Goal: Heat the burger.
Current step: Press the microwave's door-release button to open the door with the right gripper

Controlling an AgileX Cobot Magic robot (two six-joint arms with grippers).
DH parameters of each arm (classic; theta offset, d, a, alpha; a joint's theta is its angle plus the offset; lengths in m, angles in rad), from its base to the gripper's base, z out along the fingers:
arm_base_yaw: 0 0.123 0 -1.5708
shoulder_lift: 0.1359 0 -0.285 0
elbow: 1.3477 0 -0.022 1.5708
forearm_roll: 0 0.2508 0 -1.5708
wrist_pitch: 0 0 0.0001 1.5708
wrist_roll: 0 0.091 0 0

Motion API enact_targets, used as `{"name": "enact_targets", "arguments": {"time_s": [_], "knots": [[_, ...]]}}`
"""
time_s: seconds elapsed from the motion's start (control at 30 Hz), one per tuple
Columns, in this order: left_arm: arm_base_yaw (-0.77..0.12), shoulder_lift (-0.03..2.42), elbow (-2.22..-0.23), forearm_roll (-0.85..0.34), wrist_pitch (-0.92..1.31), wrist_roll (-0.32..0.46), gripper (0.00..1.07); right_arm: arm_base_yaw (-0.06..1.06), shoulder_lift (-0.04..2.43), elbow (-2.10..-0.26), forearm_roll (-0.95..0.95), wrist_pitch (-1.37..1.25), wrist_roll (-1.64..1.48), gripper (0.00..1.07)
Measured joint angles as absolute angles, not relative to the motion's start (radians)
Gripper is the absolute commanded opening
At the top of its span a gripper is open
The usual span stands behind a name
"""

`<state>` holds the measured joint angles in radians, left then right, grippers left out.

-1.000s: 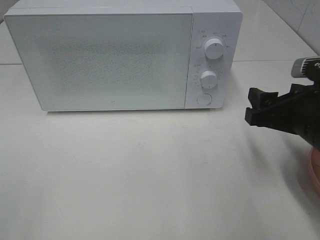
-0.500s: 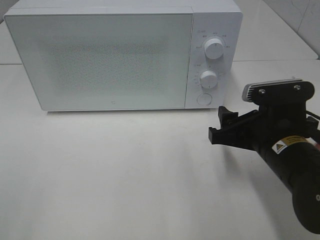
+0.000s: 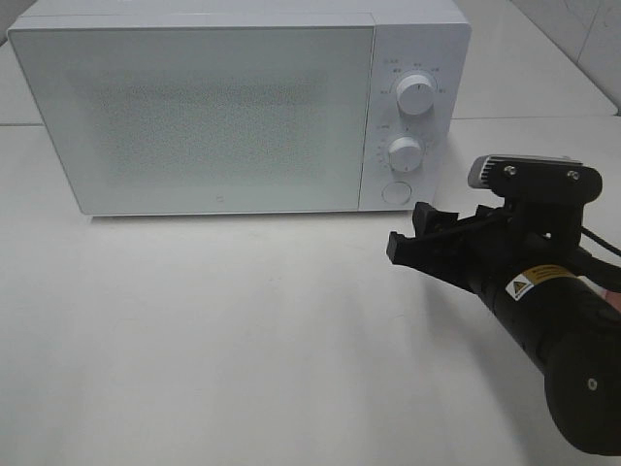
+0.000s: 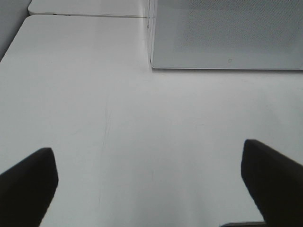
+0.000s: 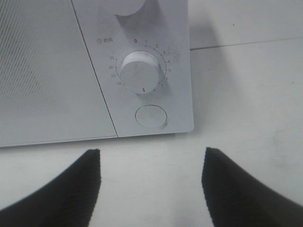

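The burger is out of view in every frame. The white microwave (image 3: 213, 116) stands at the back of the table with its door closed. My right gripper (image 3: 408, 233) hovers open and empty just in front of the control panel, low and to the right. The right wrist view looks between the two fingers of the right gripper (image 5: 151, 152) at the round door button (image 5: 151, 116) and the timer knob (image 5: 139, 71) above it. My left gripper (image 4: 147, 146) is open with nothing in it over bare table. It faces the microwave's lower front edge (image 4: 227, 66).
An upper knob (image 3: 417, 94), a lower knob (image 3: 406, 152) and the round button (image 3: 395, 192) line the panel. The white table (image 3: 243, 330) stretches out in front of the microwave. A tiled wall (image 3: 582, 29) rises at the back right.
The right arm has swung in from the right edge, leftward, and now sits close in front of the microwave's control panel. The microwave has not changed.
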<state>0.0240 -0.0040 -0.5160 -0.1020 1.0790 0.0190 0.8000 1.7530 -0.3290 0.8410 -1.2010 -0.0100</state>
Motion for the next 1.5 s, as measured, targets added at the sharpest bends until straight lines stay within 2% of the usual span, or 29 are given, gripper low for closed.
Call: {"name": "enact_targets", "arguments": {"time_s": [0.03, 0.07, 0.13, 0.17, 0.23, 0.47, 0.6, 0.87, 1.2, 1.5], "knots": [[0.024, -0.004, -0.516, -0.102, 1.079, 0.019, 0.98, 0.8, 1.753, -0.329, 0.841, -1.203, 0.098, 0.45], [0.024, -0.004, -0.516, -0.102, 1.079, 0.019, 0.98, 0.8, 1.753, -0.329, 0.841, -1.203, 0.098, 0.45], [0.024, -0.004, -0.516, -0.102, 1.079, 0.019, 0.98, 0.8, 1.753, -0.329, 0.841, -1.205, 0.269, 0.33], [0.024, -0.004, -0.516, -0.102, 1.079, 0.019, 0.98, 0.8, 1.753, -0.329, 0.841, -1.205, 0.269, 0.33], [0.024, -0.004, -0.516, -0.102, 1.079, 0.019, 0.98, 0.8, 1.753, -0.329, 0.841, -1.205, 0.435, 0.23], [0.024, -0.004, -0.516, -0.102, 1.079, 0.019, 0.98, 0.8, 1.753, -0.329, 0.841, -1.205, 0.8, 0.12], [0.024, -0.004, -0.516, -0.102, 1.079, 0.019, 0.98, 0.8, 1.753, -0.329, 0.841, -1.205, 1.058, 0.02], [0.024, -0.004, -0.516, -0.102, 1.079, 0.019, 0.98, 0.8, 1.753, -0.329, 0.841, -1.205, 1.217, 0.0], [0.024, -0.004, -0.516, -0.102, 1.079, 0.019, 0.98, 0.8, 1.814, -0.385, 0.838, -1.183, 1.266, 0.0], [0.024, -0.004, -0.516, -0.102, 1.079, 0.019, 0.98, 0.743, 1.893, -0.468, 0.8, -1.15, 1.295, 0.0]]}}
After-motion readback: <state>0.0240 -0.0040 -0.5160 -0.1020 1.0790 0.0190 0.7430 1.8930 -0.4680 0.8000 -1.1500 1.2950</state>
